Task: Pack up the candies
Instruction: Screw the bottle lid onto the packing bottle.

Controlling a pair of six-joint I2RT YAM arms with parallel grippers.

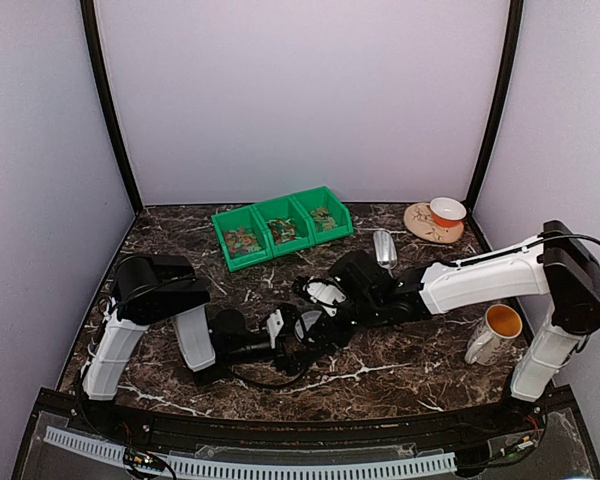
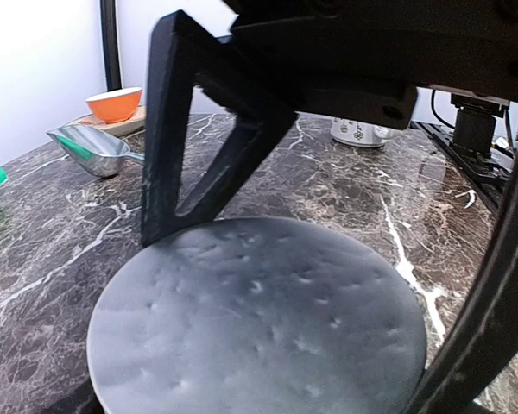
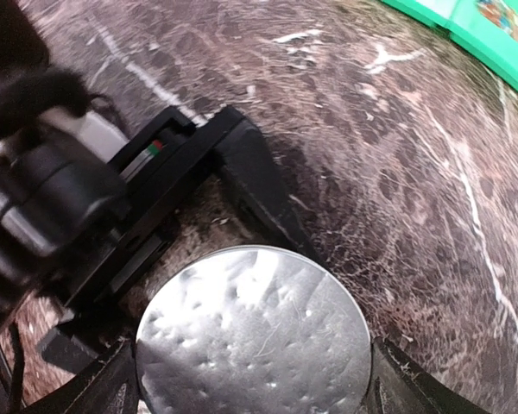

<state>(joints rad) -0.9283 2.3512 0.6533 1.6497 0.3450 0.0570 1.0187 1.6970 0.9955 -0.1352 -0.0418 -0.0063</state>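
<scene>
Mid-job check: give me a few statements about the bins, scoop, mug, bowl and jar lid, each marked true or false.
1. The candies lie in the green bins at the back of the table. True.
2. The metal scoop rests inside a bin. False: it lies on the table, right of the bins.
3. The right gripper has a finger on either side of the grey lid. True.
4. The mug has tipped onto its side. False: it stands upright with its opening facing up.
5. The orange bowl sits directly on the marble. False: it sits on a round plate.
</scene>
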